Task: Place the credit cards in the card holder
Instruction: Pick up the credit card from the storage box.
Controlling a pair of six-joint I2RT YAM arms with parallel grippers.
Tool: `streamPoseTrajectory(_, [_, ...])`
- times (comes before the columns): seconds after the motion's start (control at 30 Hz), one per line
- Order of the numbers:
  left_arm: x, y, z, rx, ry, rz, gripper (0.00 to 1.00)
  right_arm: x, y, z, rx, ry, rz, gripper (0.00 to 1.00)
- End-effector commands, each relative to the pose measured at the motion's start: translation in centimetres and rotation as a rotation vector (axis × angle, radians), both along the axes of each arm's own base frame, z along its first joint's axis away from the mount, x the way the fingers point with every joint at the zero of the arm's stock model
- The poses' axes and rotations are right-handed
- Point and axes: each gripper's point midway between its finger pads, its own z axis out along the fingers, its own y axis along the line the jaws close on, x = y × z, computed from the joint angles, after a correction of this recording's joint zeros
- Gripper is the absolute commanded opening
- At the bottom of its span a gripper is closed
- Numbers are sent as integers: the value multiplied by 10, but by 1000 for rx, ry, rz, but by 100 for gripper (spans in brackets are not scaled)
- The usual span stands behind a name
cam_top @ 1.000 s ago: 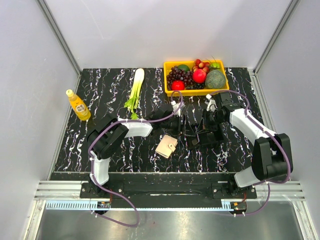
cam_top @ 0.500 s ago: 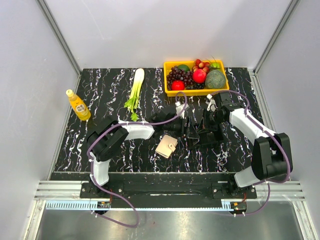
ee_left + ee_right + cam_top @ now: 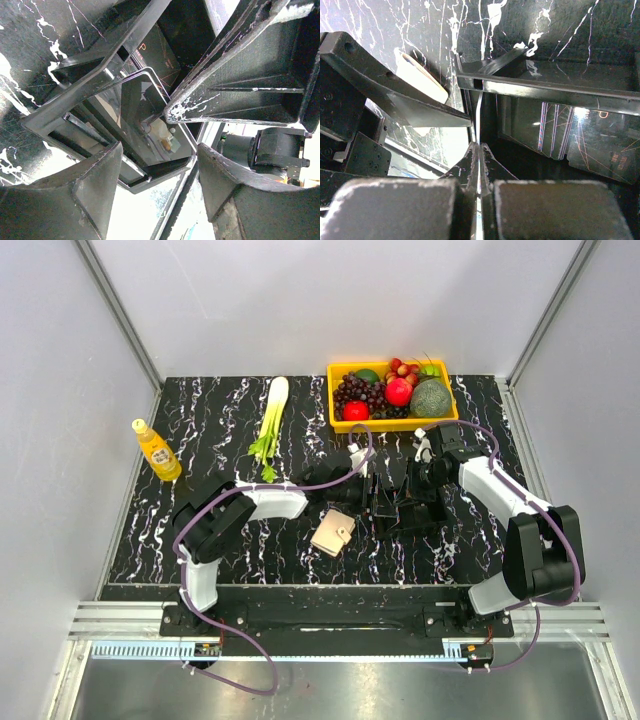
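Card holder (image 3: 333,532): small tan rectangle, folded, clasp tab.

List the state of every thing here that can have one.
left gripper, open
right gripper, shut on credit card
credit card, pinched at its edge
card holder, closed, lying flat
bottle, upright, capped
yellow tray, filled with fruit

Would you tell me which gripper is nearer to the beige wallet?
Left. The left gripper sits just right of the wallet, slightly farther back; the right gripper, pinching a card, lies beyond it, farther right.
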Motion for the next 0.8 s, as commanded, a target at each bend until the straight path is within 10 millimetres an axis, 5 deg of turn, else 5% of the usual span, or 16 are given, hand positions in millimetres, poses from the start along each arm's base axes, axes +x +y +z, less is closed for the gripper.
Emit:
streamPoseTrajectory(0.0, [7, -7, 25, -49, -68, 3, 65, 12, 6, 16, 16, -59, -3, 0])
streamPoseTrajectory(0.77, [16, -7, 3, 110, -55, 90, 63, 10, 12, 37, 71, -91, -10, 0])
